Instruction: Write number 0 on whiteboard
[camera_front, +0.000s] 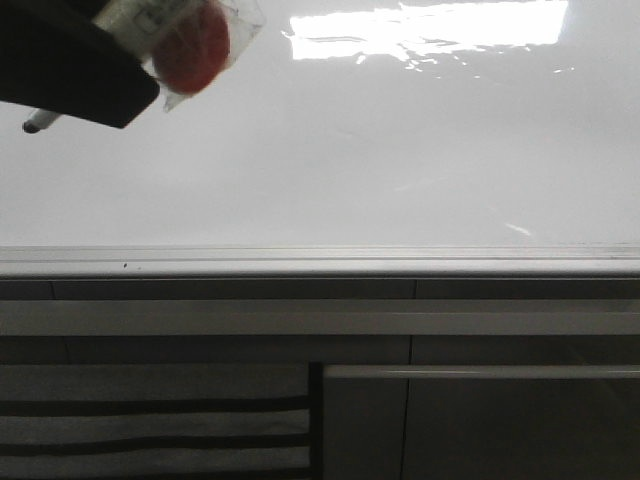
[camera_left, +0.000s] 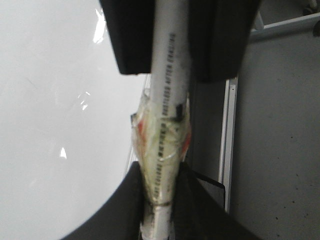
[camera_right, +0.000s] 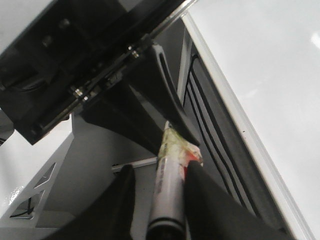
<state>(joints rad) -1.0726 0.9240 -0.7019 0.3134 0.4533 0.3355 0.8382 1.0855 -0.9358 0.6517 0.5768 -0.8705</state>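
My left gripper (camera_left: 160, 200) clenched on taped white marker (camera_left: 167, 90) over blank whiteboard (camera_front: 400, 150). Right gripper (camera_right: 157, 200) grasping same taped marker (camera_right: 167, 190) beside board frame (camera_right: 235, 125).

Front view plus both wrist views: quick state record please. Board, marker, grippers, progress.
whiteboard: glossy white, glare at top, no ink on the part in view
frame: silver-grey edge along the board's near side
left gripper: shut on marker, at the front view's upper left
marker: white barrel wrapped in clear tape with red under it; dark tip points left
tip contact with board: cannot tell
right gripper: shut on the same taped marker; beside the board edge, not in the front view
number 0: not visible in any view
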